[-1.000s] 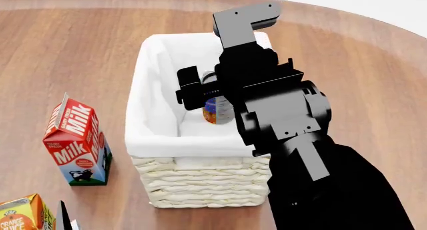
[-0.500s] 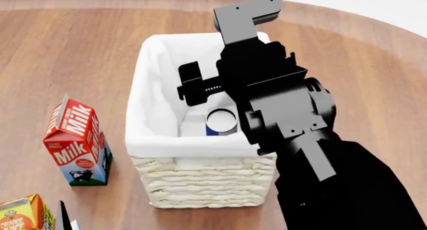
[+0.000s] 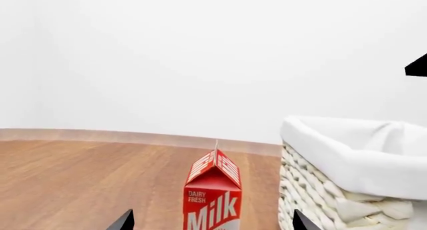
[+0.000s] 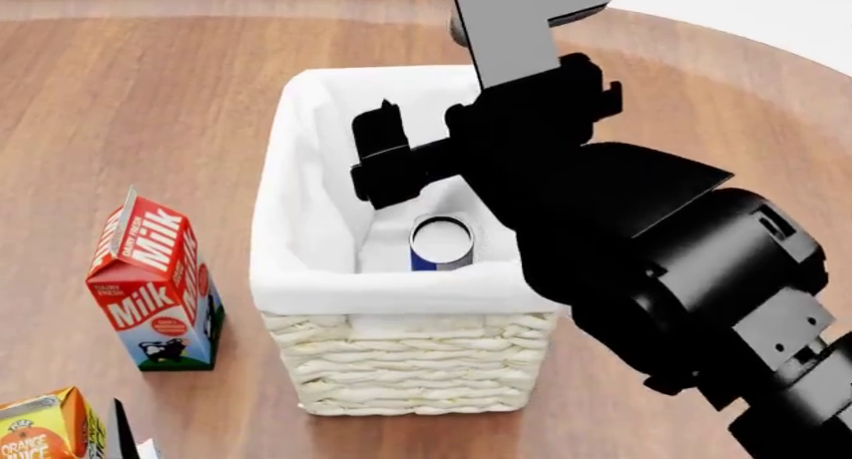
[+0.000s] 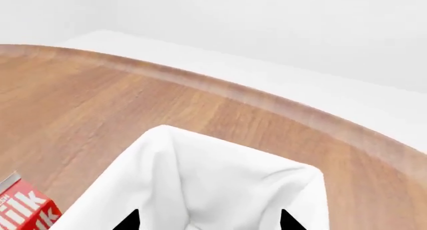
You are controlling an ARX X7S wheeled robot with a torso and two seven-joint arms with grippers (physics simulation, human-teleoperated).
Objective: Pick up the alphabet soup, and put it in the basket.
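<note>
On a round wooden table (image 4: 160,90), 1 milk carton (image 4: 151,284) stands at the left, with an orange juice carton (image 4: 47,426) at the near corner; the left gripper (image 3: 210,224) looks past the milk from low down, only 2 dark fingertips (image 3: 123,222) showing, set wide apart with nothing between them. Just right of the milk sits the basket (image 4: 399,364), woven and cloth-lined, and inside it, upright near the front wall, the alphabet soup (image 4: 442,242) shows its pale round top. The can is judged rigid, fairly heavy for its size and smooth-sided, likely to slip under a light pinch; the best hold would be across the middle of its label, jaws square to the cylinder. Above the basket's interior hangs the right gripper (image 4: 386,165), its fingers parted and empty, clear of the can below it. The wrist camera on that arm shows 2 tips (image 5: 129,221) spread over the white lining, gripping nothing. The placement looks done.
</note>
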